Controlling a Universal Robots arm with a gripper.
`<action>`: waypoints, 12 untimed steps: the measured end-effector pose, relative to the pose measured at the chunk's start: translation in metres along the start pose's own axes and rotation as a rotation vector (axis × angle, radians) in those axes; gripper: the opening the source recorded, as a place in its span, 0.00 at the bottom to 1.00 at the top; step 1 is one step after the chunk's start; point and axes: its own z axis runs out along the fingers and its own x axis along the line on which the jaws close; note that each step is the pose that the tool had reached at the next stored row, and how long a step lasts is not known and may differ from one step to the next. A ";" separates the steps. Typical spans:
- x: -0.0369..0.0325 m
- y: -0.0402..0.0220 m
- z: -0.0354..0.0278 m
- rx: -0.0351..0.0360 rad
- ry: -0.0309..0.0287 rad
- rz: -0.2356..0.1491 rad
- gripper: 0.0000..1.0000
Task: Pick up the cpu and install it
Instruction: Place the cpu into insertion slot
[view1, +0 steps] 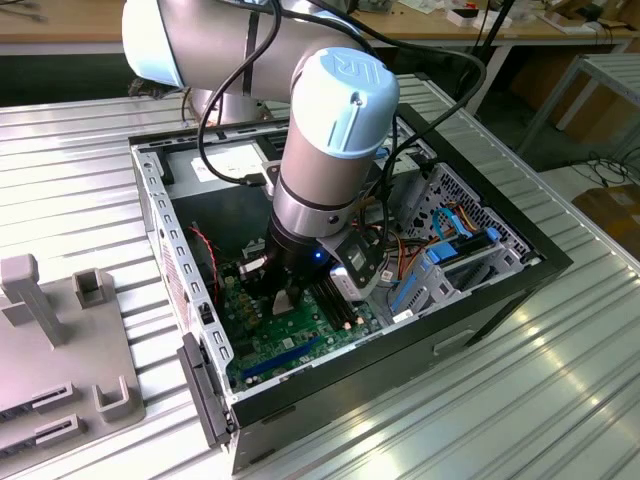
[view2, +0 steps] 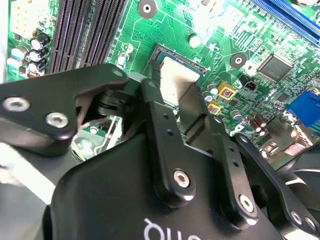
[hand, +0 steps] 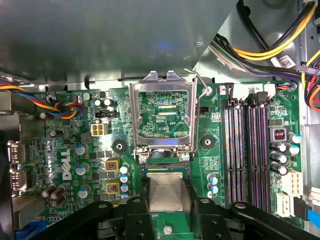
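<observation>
Pinches the cpu (hand: 169, 191) by two sides with the claw (hand: 168, 201), black fingers (view2: 162, 125) pressed against its edges. Holds the pale chip flat, right over the socket (hand: 165, 167), covering part of it. Cannot tell if touching the socket or just above it.

Just past the socket: the metal lid (hand: 134, 115), tipped up and open, with a thin wire lever (hand: 199, 110) along its side. Beside the socket on one side: long dark memory slots (hand: 247, 150). On the other side: two small yellow squares (hand: 112, 176) and little round caps. Farther from the socket: a bunch of red, yellow and blue wires (hand: 65, 107).

In the second wrist view, hard to see much of the socket behind the fingers.

In the exterior view, above the socket: the big grey arm (view1: 330, 130), reaching down into the open computer case (view1: 470, 315) and blocking the socket. Under the case: a ribbed metal worktop (view1: 560, 400).
</observation>
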 end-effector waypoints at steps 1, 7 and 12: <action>-0.0002 0.0000 0.0000 0.0001 0.0001 0.000 0.45; -0.0004 0.0000 0.0019 0.0001 0.0001 0.000 0.45; -0.0005 -0.0001 0.0038 0.0001 0.0002 0.000 0.45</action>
